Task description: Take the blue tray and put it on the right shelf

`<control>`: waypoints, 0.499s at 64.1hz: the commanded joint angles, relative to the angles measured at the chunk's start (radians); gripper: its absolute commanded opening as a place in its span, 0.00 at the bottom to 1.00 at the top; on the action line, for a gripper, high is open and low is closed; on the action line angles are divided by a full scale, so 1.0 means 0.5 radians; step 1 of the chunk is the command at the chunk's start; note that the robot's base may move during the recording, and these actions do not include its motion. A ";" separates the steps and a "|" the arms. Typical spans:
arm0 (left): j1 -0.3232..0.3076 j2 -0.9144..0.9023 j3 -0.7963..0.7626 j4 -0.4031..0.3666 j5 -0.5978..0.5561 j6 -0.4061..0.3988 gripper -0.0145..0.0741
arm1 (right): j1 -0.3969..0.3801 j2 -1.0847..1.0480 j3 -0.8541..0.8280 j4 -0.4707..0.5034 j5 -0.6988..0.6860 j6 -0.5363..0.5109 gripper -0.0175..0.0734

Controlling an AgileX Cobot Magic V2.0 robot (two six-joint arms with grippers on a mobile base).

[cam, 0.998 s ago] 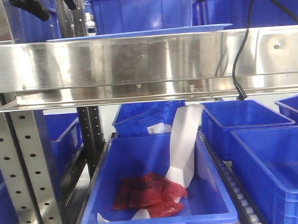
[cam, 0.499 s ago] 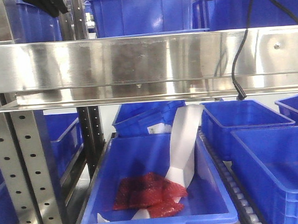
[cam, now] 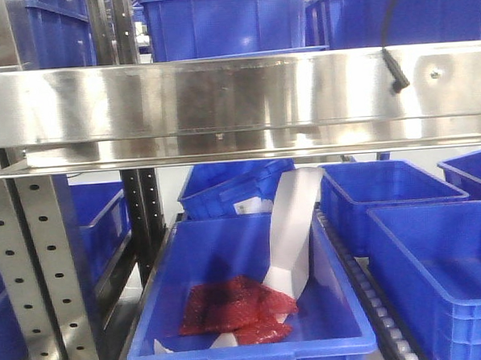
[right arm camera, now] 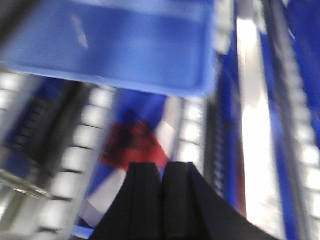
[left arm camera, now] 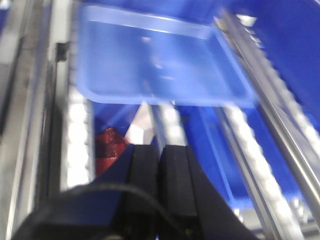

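The blue tray (left arm camera: 155,60) lies flat on the roller rails of the right shelf (cam: 220,96), behind its shiny front rail. In the front view only a thin strip of the blue tray (cam: 250,53) shows above that rail. My left gripper (left arm camera: 159,150) is shut with nothing in it, back from the tray's near rim. My right gripper (right arm camera: 162,167) is also shut and empty, below the blue tray (right arm camera: 115,45) in its blurred view. Neither gripper shows in the front view.
Deep blue bins (cam: 224,19) stand behind the tray on the shelf. Below, a bin (cam: 247,309) holds a red mesh bag (cam: 231,305) and a white paper strip (cam: 295,225). More bins (cam: 438,258) sit right. Perforated uprights (cam: 27,272) stand left. A black cable (cam: 396,67) hangs over the rail.
Both black grippers at the top of the front view have left the frame. The tray's visible edge is shorter. The cable end has risen from below the rail onto it.
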 commanded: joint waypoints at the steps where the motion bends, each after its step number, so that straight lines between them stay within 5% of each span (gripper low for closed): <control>1: -0.063 -0.231 0.119 0.027 -0.247 -0.005 0.11 | 0.070 -0.209 0.087 -0.041 -0.291 -0.021 0.24; 15: -0.108 -0.695 0.870 0.038 -0.814 -0.005 0.11 | 0.166 -0.621 0.832 -0.041 -0.847 -0.021 0.24; 32: -0.108 -1.394 1.845 0.246 -1.297 -0.005 0.11 | 0.166 -1.272 1.753 -0.041 -1.324 -0.021 0.24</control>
